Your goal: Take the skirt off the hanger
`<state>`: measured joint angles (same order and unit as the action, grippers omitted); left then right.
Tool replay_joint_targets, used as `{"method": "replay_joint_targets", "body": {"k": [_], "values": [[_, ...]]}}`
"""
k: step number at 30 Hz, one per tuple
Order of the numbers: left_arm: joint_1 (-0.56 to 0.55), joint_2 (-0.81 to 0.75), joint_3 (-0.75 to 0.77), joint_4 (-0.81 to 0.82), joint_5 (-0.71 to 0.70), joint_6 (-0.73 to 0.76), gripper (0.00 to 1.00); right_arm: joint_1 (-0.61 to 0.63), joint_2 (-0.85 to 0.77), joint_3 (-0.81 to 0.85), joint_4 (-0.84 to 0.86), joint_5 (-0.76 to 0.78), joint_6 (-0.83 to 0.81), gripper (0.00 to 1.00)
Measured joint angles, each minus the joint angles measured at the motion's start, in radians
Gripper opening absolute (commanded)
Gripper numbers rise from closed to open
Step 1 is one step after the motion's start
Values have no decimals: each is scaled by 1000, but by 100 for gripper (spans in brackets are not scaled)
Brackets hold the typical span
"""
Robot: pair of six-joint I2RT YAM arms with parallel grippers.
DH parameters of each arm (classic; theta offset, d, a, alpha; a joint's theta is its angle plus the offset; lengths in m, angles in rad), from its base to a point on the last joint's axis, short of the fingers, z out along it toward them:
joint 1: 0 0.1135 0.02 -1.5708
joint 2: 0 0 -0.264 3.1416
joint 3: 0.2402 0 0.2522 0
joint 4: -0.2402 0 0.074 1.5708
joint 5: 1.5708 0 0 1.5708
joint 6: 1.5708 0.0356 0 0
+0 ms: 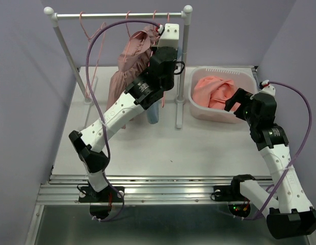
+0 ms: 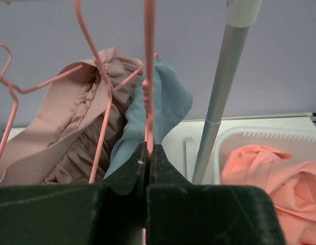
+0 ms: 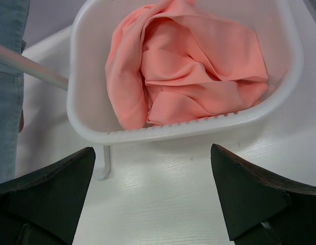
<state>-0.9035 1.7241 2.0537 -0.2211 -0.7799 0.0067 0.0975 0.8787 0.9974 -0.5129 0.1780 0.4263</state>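
A blue skirt [image 2: 165,102] hangs on a thin pink hanger [image 2: 149,61] from the rack rail [image 1: 117,15]; in the top view its lower part [image 1: 153,115] shows under my left arm. My left gripper [image 2: 148,149] is shut on that hanger's wire, just below its twisted neck. A mauve skirt with a gathered waistband [image 2: 71,132] hangs on a neighbouring pink hanger to the left, also in the top view [image 1: 128,66]. My right gripper [image 3: 152,150] is open and empty above the table, just in front of the white basket [image 3: 199,127].
The basket [image 1: 219,69] at back right holds a salmon cloth [image 1: 215,91]. The rack's right pole [image 1: 181,71] stands between the skirts and the basket. An empty pink hanger [image 1: 89,35] hangs further left on the rail.
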Motion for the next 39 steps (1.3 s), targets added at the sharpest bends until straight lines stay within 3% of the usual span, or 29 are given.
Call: {"method": "replay_joint_targets", "body": {"k": [10,21,34,39], "values": [[51,210,253,42,66,161,0,0,-8,0,1,1,0,100],[192,239,258,89,217,142,0,0,-23,-16,14,1,0,100],[205,267,224,128,319,112,0,0,-26,-37,13,2,0,100],[205,270,217,128,334,89,6,0,-26,-37,13,2,0,100]]}}
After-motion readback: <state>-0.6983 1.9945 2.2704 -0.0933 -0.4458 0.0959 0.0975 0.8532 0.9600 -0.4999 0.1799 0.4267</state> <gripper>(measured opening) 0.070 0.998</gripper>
